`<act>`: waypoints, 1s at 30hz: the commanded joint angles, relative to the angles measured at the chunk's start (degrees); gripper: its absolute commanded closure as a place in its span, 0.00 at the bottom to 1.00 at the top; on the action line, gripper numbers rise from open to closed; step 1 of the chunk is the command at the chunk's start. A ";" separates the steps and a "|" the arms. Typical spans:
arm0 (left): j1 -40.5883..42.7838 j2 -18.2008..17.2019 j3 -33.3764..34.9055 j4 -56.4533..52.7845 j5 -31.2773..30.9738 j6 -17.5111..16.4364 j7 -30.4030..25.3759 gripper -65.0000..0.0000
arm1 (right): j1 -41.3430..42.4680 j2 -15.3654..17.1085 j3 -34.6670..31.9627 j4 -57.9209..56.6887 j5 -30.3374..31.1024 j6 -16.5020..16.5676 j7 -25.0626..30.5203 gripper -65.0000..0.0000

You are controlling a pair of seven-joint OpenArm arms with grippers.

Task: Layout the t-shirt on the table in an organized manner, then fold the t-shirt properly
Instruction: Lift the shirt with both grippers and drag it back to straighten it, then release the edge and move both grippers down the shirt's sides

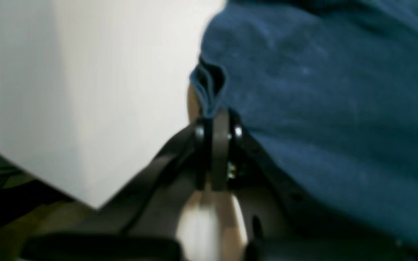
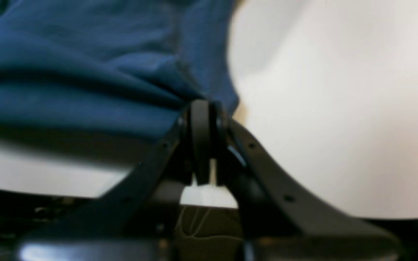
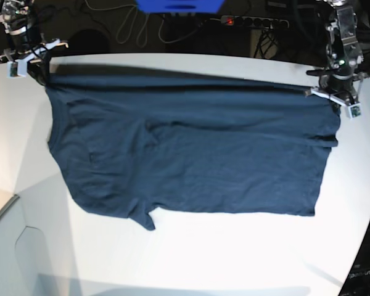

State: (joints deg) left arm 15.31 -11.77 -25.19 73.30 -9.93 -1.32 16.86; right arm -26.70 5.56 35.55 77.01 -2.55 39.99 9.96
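On table point(image 3: 185, 259): t-shirt point(image 3: 191, 160) spread (both grippers pinching).

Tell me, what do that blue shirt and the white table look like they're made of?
The t-shirt looks like soft, matte knit cloth, probably cotton: it wrinkles and bunches where it is pinched. The table looks hard and smooth with a glossy white finish, perhaps laminate: it reflects light.
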 commanded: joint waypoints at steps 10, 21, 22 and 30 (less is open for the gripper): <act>1.00 0.65 -8.26 3.05 0.57 -11.64 -0.73 0.99 | -0.33 0.64 0.89 0.66 0.66 0.01 1.17 1.00; 3.72 0.91 -8.44 3.05 0.57 -12.88 -0.73 0.84 | -0.86 0.55 1.07 0.83 0.57 0.01 1.17 0.84; 3.72 0.91 -8.44 3.05 0.57 -12.88 -0.73 0.78 | -0.86 0.55 1.07 0.83 0.57 0.01 1.17 0.81; 4.60 0.82 -8.52 5.34 0.48 -12.79 -0.82 0.54 | -1.48 0.46 2.82 1.01 0.74 0.01 1.69 0.72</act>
State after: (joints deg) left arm 19.70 -10.15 -33.30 77.49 -9.21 -14.15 17.45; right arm -27.35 5.30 37.60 77.08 -2.70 40.01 9.89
